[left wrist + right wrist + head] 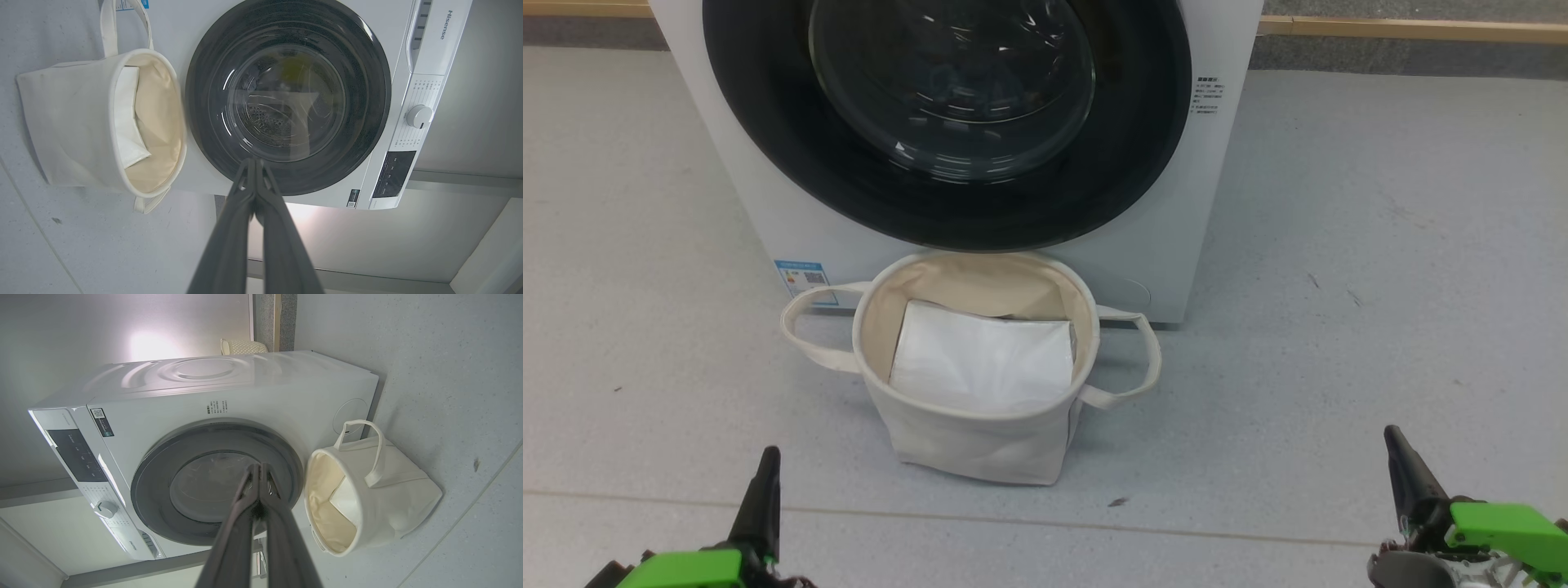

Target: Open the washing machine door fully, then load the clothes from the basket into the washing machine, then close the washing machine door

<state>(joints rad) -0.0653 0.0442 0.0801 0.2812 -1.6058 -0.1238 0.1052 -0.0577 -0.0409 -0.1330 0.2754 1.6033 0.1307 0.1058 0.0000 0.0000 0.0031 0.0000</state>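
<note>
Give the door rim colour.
Glossy black. The washing machine door shows it best in the left wrist view.

1. Washing machine door (pixel 947 204): glossy black rim, glass bowl, shut.
2. Washing machine (pixel 1168 229): white front-loader.
3. Basket (pixel 980 445): cream canvas, upright, just before the machine, below the door, white sheet (pixel 980 359) inside.

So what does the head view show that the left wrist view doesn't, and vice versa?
Head view: the right gripper, shut, at the lower right, and a wooden strip along the wall. Left wrist view: the control dial, dark display panel and brand name. Both: the closed washing machine door, the basket with its white sheet, and the shut left gripper.
</note>
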